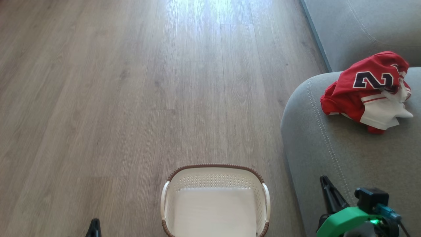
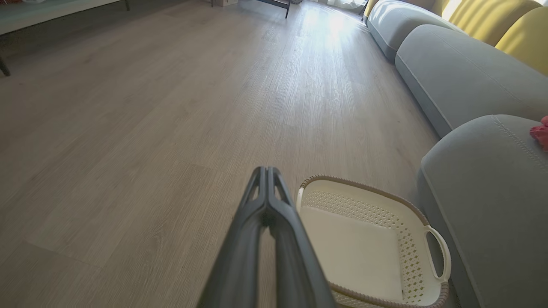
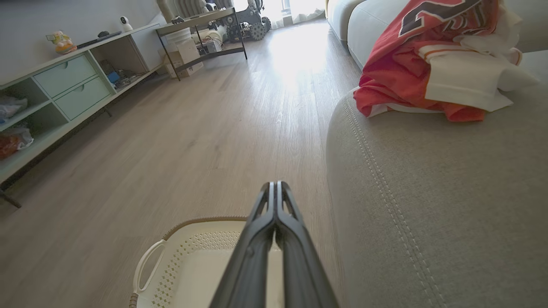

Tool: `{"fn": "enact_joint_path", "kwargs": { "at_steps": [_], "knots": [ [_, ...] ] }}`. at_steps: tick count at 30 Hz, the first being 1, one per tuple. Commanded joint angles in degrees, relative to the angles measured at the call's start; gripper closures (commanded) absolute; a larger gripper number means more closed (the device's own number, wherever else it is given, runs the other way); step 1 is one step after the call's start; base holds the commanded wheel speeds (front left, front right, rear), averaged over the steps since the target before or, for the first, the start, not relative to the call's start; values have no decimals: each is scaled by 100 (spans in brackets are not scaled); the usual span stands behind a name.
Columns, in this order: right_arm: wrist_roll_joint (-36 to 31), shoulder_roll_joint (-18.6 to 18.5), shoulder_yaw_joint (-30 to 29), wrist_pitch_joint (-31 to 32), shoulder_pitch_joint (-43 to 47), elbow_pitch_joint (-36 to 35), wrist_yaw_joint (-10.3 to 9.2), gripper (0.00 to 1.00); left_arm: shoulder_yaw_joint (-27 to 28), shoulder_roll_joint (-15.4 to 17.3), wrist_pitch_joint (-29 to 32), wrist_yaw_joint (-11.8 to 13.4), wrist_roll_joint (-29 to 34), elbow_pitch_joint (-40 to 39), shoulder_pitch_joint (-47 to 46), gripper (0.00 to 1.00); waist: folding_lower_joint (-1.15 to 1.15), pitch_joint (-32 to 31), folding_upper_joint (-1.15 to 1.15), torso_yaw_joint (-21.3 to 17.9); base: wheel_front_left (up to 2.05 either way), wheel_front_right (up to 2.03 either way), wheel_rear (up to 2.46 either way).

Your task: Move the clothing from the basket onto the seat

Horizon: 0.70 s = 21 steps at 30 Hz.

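Red clothing (image 1: pixel 365 89) with white trim and a dark number lies crumpled on the grey seat (image 1: pixel 345 158) at the right, also seen in the right wrist view as clothing (image 3: pixel 432 64) on the seat (image 3: pixel 428 214). The white basket (image 1: pixel 215 200) with a brown rim stands on the floor at bottom centre, its inside bare. My left gripper (image 2: pixel 266 171) is shut with nothing in it, left of the basket (image 2: pixel 372 239). My right gripper (image 3: pixel 274 185) is shut and holds nothing, hanging right of the basket (image 3: pixel 192 261) over the seat edge. In the head view, the right gripper (image 1: pixel 325 179) sits at lower right.
Wood floor (image 1: pixel 131 98) stretches ahead and to the left. A second grey sofa cushion (image 1: pixel 355 29) sits at the upper right, with yellow back cushions (image 2: pixel 492 21) behind. A low shelf unit with drawers (image 3: pixel 64 85) and a metal-frame table (image 3: pixel 201 34) line the far left wall.
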Motion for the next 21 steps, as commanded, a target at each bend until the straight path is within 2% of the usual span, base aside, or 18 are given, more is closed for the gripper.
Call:
{"fn": "enact_joint_path", "kwargs": {
  "at_steps": [1,21],
  "knots": [
    [175,1,-46,53,-273,-215,0,100,150,44,32,-41,-113,-179,-213,100,0,6,0,-4,0,0,0],
    [1413,3,-140,308,-393,-295,0,100,584,-188,342,-318,-993,-290,-370,100,0,79,0,-57,0,0,0]
  ]
}}
